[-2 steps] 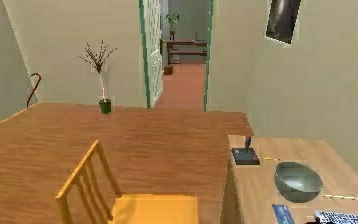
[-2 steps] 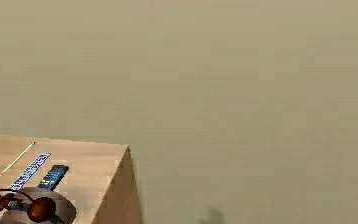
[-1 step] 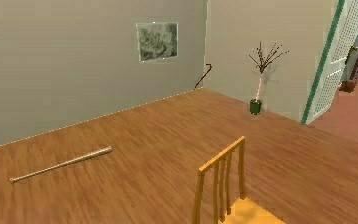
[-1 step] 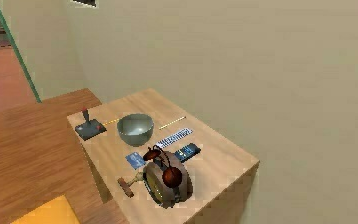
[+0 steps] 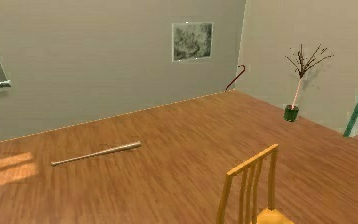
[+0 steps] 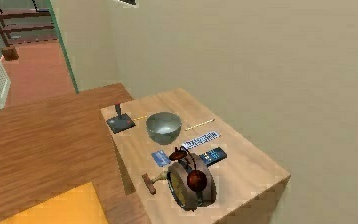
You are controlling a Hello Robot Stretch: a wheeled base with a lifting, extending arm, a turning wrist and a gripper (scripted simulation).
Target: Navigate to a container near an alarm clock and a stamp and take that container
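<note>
A grey-green bowl (image 6: 163, 126) stands on a light wooden table (image 6: 252, 170) against the wall in the arm side view. Left of the bowl is a small dark stamp (image 6: 121, 120) with an upright handle on a square base. Nearer the table's front sits a round alarm clock (image 6: 192, 184) with dark red bells and dark thin parts on top.
A pencil (image 6: 199, 125), a flat dark device (image 6: 200, 140) (image 6: 213, 155) and a small blue item (image 6: 161, 157) share the table. In the forward view a baseball bat (image 5: 97, 153) lies on the wood floor; a wooden chair (image 5: 252, 190) stands close in front and a vase of branches (image 5: 295, 105) by the right wall.
</note>
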